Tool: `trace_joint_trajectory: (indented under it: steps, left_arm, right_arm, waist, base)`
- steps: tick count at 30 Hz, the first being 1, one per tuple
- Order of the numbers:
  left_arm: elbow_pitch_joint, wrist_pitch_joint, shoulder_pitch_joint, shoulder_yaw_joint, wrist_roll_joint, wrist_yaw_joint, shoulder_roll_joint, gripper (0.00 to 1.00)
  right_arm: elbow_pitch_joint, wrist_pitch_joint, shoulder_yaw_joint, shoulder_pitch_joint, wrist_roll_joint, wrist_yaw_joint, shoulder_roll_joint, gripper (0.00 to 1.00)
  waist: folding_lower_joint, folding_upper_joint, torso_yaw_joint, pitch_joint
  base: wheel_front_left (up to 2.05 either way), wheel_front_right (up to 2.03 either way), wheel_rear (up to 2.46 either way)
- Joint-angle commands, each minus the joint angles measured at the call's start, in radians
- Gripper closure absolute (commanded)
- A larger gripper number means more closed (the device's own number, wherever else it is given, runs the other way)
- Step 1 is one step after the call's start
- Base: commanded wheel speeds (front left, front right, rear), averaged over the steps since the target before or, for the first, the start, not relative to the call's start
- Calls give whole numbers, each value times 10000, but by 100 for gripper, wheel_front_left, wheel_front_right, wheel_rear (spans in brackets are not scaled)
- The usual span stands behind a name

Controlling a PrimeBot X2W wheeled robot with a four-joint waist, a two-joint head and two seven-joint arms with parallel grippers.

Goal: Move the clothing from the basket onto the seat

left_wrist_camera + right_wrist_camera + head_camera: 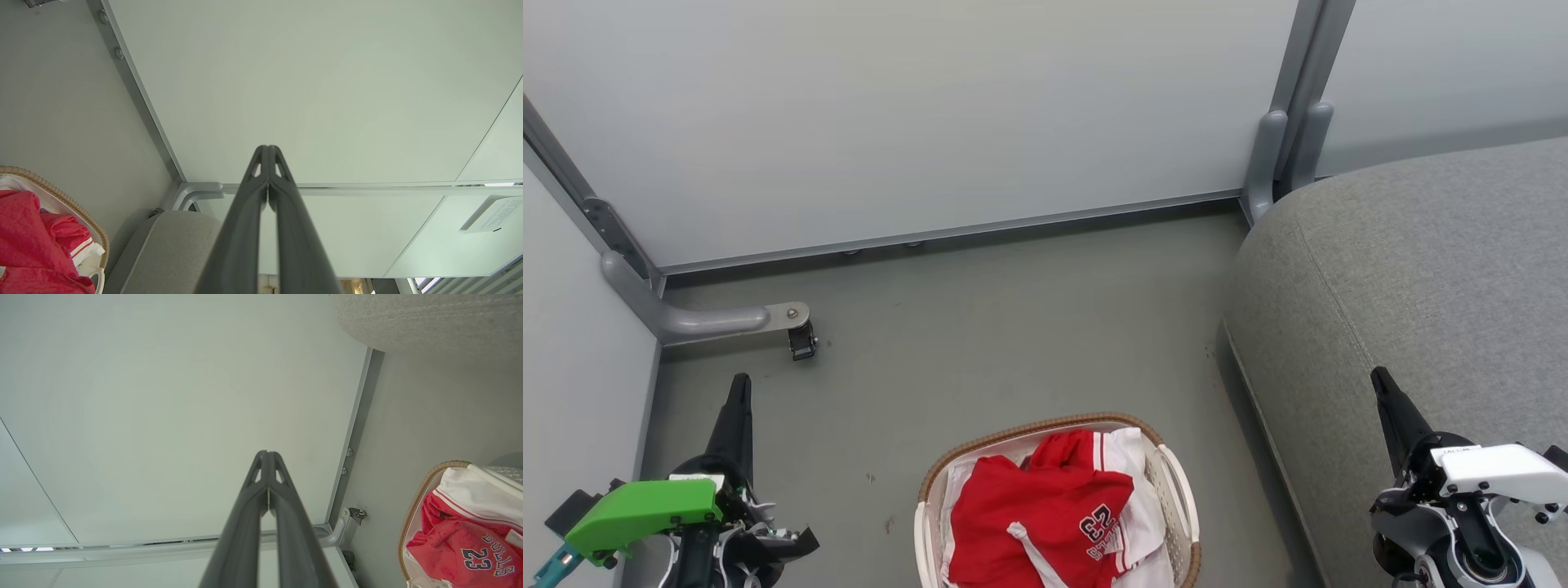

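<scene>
The red clothing [1045, 506], showing a 23, lies heaped in the basket [1029, 427] on the floor [1013, 327], just left of the seat [1421, 269]. Left tool [740, 382] and right tool [1379, 376] are both pinched closed, holding nothing.

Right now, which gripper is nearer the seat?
Right. The right gripper, shut, overlaps the seat's near part in the head view. The left gripper, also shut, is beyond the basket from the seat, over the floor.
</scene>
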Motion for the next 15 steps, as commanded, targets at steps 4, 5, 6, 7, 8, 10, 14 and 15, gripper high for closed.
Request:
trace_joint_trajectory:
  steps: [4, 5, 6, 7, 8, 10, 14, 15]
  left_arm:
    - [0, -2, 141, 5, 45, -1, 6, 100]
    - [0, -2, 141, 5, 45, -1, 6, 100]
    - [0, -2, 141, 5, 45, -1, 6, 100]
    - [0, -2, 141, 5, 45, -1, 6, 100]
    - [0, -2, 141, 5, 45, -1, 6, 100]
    - [0, -2, 141, 5, 45, -1, 6, 100]
    - [0, -2, 141, 5, 45, -1, 6, 100]
    - [0, -2, 141, 5, 45, -1, 6, 100]
  right_arm:
    - [-11, 30, -3, 148, -3, 6, -34, 100]
    - [-11, 30, -2, 148, -3, 6, -34, 100]
    - [-11, 30, -2, 148, -3, 6, -34, 100]
    - [-11, 30, -2, 148, -3, 6, -34, 100]
    - [-11, 30, -2, 148, -3, 6, -34, 100]
    - [-11, 30, -3, 148, -3, 6, -34, 100]
    - [-11, 30, -3, 148, -3, 6, -34, 100]
    - [-11, 30, -3, 148, -3, 6, -34, 100]
  waist:
    - [0, 0, 0, 0]
    - [0, 0, 0, 0]
    - [0, 0, 0, 0]
    - [0, 0, 0, 0]
    - [0, 0, 0, 0]
    - [0, 0, 0, 0]
    - [0, 0, 0, 0]
    - [0, 0, 0, 0]
  base:
    - [0, 0, 0]
    - [0, 0, 0]
    - [0, 0, 0]
    - [0, 0, 0]
    - [0, 0, 0]
    - [0, 0, 0]
    - [0, 0, 0]
    - [0, 0, 0]
